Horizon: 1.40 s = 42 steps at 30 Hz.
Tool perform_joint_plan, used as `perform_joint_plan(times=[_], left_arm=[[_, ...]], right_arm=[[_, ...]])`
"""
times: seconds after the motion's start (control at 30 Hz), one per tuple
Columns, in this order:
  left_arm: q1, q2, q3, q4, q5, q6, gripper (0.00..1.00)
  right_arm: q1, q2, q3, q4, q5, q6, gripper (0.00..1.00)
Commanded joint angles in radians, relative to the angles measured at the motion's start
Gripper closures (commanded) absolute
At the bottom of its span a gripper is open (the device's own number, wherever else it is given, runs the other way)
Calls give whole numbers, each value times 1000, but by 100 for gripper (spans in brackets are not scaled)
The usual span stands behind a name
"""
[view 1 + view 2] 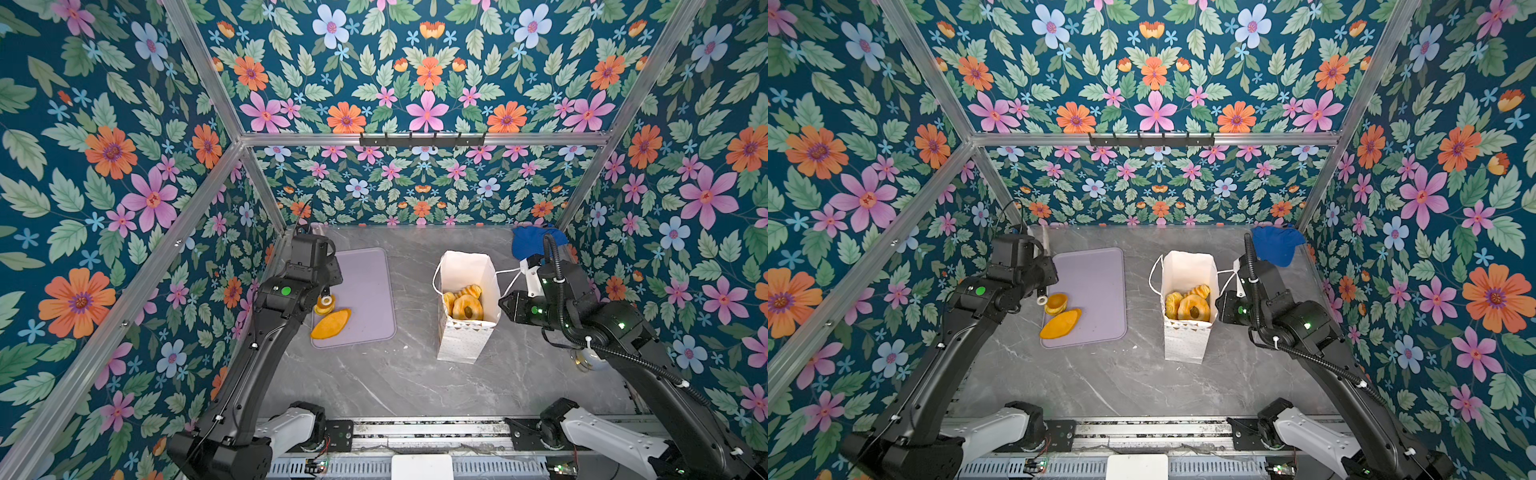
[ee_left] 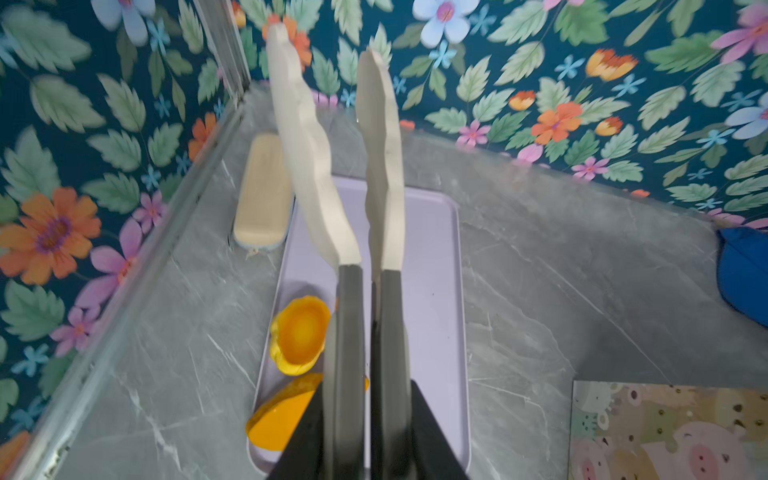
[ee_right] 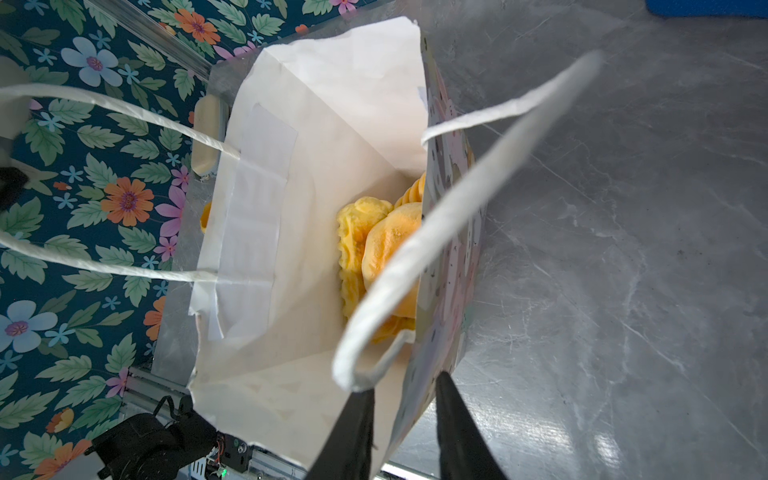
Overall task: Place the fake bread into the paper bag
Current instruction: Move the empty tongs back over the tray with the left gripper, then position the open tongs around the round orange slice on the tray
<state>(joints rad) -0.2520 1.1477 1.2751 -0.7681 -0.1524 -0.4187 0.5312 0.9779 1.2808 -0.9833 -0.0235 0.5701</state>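
Note:
Two pieces of fake bread lie on the lilac tray's front left: a small tart (image 1: 324, 305) (image 2: 300, 332) and a flat orange bun (image 1: 331, 324) (image 2: 282, 415). My left gripper (image 1: 328, 286) (image 2: 365, 386), beside the tart, is shut on the grey handles of cream-tipped tongs (image 2: 382, 166), which hold nothing. The paper bag (image 1: 465, 345) (image 3: 311, 187) stands upright and open with a ring doughnut (image 1: 468, 309) and other pastries (image 3: 374, 249) inside. My right gripper (image 1: 505, 305) (image 3: 405, 386) is part open around the bag's right wall, one finger inside and one outside.
The lilac tray (image 1: 365, 291) lies left of the middle. A pale beige bar (image 2: 262, 195) sits by the left wall behind it. A blue cap (image 1: 530, 245) lies in the back right corner. Flowered walls close in three sides.

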Motion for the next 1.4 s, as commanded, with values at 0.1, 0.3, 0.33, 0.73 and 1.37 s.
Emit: perform_joint_plan(times=[0.1,0.3,0.33,0.73,1.37], left_arm=[[220,-5,-168,32,344,-48,72],[415,-9,-308,66,610,-42,72],[440,-13,-326,75,649,-44,71],[540,-8,-402,53,826,-19,61],[589,-18,-466,31,885,5,56]], right_arm=[[1,-8,2,15,2,-9,72],[1,-14,-5,24,2,-12,72],[1,-15,-6,26,0,-12,72],[0,-19,-14,38,-1,-16,72],[1,-36,-22,46,-2,-13,72]])
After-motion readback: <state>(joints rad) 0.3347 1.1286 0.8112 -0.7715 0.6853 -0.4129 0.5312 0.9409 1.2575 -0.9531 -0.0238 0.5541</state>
